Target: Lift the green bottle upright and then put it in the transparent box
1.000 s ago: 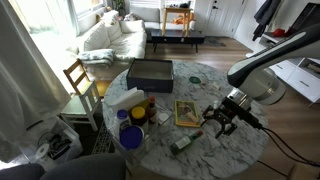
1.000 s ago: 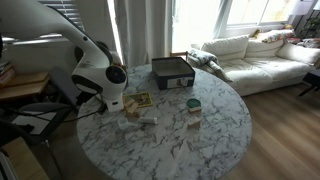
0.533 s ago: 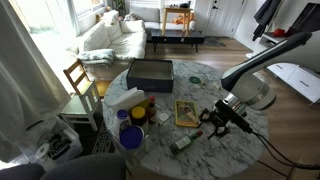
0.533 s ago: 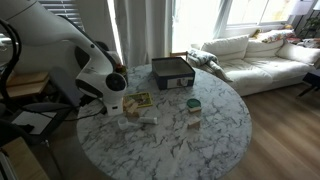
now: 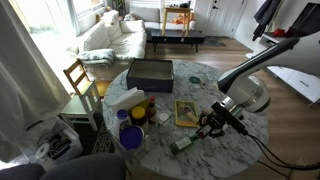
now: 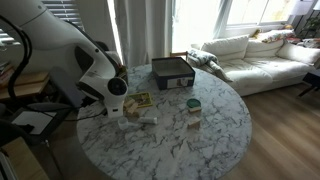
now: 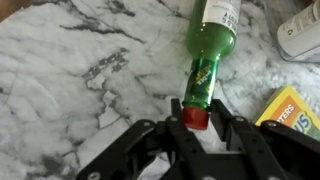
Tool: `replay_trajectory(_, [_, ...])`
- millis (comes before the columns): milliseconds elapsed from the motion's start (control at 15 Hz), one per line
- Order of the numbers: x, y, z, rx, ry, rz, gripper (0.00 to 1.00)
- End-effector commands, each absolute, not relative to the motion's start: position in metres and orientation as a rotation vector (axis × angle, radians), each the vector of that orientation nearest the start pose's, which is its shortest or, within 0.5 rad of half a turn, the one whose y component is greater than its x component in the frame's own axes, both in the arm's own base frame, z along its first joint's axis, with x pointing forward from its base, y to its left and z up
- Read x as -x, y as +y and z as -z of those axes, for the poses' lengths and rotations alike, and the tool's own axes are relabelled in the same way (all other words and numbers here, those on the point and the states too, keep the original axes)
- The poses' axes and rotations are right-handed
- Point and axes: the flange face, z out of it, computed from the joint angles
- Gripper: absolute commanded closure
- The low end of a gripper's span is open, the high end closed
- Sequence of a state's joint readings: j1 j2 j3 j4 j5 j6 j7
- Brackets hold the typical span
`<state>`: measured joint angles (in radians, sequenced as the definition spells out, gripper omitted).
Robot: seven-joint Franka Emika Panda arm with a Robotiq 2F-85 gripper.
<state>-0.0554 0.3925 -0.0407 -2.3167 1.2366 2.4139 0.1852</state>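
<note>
The green bottle [image 7: 208,55] lies on its side on the marble table [image 7: 70,60], its red cap [image 7: 197,119] pointing toward me. My gripper [image 7: 197,108] is low over the table, with a finger on each side of the cap, but it is still closing on the bottle's cap end. In an exterior view the bottle [image 5: 182,145] lies near the table's front edge, with the gripper [image 5: 205,131] at its right end. A pale see-through box [image 5: 125,99] stands at the table's left side, well apart from the bottle.
A yellow-framed card [image 5: 186,112] lies just beyond the bottle and shows beside my fingers [image 7: 292,108]. A dark box [image 5: 150,72] sits at the far side. Blue-lidded containers [image 5: 130,135] and a dark brown bottle [image 5: 150,105] stand near the see-through box. A wooden chair [image 5: 78,78] is beside the table.
The arm has come down and toward the bottle. The jaws, wide apart a second ago, are closing in on the red cap.
</note>
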Motion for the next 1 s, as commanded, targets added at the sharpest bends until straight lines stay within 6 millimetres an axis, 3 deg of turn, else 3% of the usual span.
replay_trajectory(0, [-0.492,-0.039,-0.143,1.918,1.580,-0.349,0.71])
replay_trajectory(133, [-0.493,-0.039,-0.141,1.913,1.585,-0.350,0.69])
replay_trajectory(267, [-0.493,-0.041,-0.140,1.902,1.598,-0.348,0.73])
replay_trajectory(333, [-0.493,-0.042,-0.142,1.897,1.605,-0.340,0.78])
replay_trajectory(400, [-0.493,-0.044,-0.144,1.895,1.609,-0.336,0.92])
replay_trajectory(933, [-0.483,-0.068,-0.201,2.061,1.642,-0.221,0.92])
